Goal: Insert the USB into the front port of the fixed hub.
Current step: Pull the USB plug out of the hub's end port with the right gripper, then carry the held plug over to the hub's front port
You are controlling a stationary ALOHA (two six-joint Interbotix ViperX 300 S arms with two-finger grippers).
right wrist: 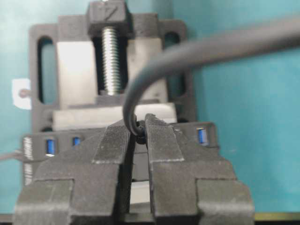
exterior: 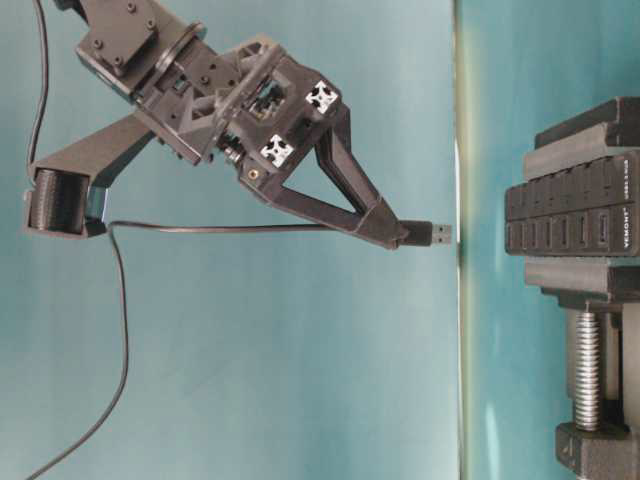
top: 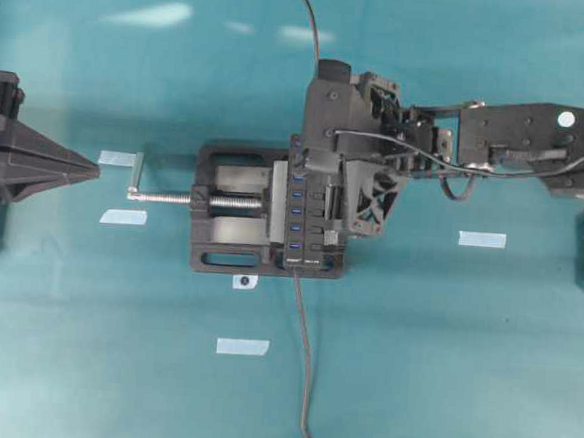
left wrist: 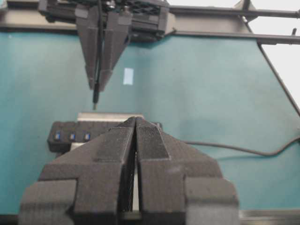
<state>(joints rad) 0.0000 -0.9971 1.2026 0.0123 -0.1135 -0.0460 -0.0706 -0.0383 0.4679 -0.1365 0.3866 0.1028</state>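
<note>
Bright, even overhead light; white glare patches on table (top: 156,14) top, soft shadows under vise (top: 234,210). Right wrist view: cable (right wrist: 197,51) close-up blurred. Left wrist view: right corner blown out white.

Overhead: straight down on the vise (top: 272,213), far.
Table-level: sideways, rolled, near the vise (exterior: 590,290).
Left wrist: faces it from afar.
Right wrist: close above.
Shared: the vise.

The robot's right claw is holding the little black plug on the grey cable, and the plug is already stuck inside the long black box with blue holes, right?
Not yet. The right gripper holds the small black USB plug, but the table-level view shows it apart from the long black hub with blue ports.
</note>
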